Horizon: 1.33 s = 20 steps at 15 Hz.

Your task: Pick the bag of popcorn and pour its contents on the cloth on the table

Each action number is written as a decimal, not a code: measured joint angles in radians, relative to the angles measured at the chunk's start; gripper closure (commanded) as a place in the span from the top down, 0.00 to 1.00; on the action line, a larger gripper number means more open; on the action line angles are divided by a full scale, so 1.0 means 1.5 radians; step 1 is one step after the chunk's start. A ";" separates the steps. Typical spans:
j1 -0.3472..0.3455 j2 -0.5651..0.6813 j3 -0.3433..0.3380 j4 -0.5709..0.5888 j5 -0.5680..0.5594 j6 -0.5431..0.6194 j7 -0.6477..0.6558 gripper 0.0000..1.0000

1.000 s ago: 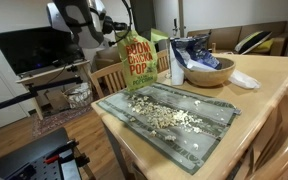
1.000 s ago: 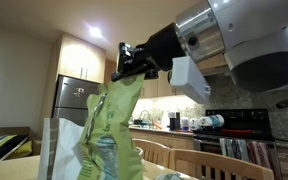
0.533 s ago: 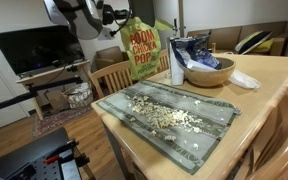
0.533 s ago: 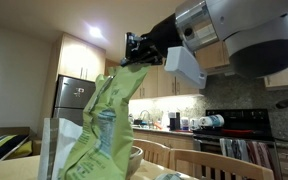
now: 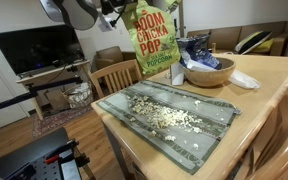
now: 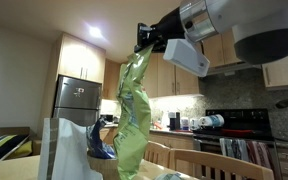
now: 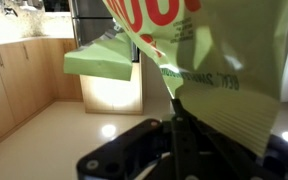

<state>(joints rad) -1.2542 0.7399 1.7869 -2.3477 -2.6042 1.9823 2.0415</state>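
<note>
Closest to us, the cloth (image 5: 210,138) lies flat on the table (image 5: 269,90) with popcorn (image 5: 169,112) scattered down its middle. Behind it sits a wooden bowl (image 5: 210,72) with a blue-and-white bag (image 5: 194,48) in it. Nearer than the bowl, the bag of popcorn (image 5: 151,40) hangs in the air near the far end of the cloth, clear of the table. The gripper (image 6: 147,38) is clamped tight on a pinched fold at its top edge. In the wrist view we see the fingers (image 7: 174,130) squeezing that green foil (image 7: 224,80).
</note>
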 measured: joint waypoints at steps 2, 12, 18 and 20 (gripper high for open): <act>-0.024 -0.026 0.016 -0.001 0.000 -0.016 0.023 0.00; -0.046 -0.069 0.022 -0.001 0.000 -0.017 0.070 0.00; -0.021 -0.086 -0.003 0.042 0.000 -0.022 0.070 0.00; 0.000 -0.095 -0.030 0.060 0.000 -0.041 0.071 0.00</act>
<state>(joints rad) -1.2540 0.5977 1.7418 -2.2571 -2.6042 1.9201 2.1473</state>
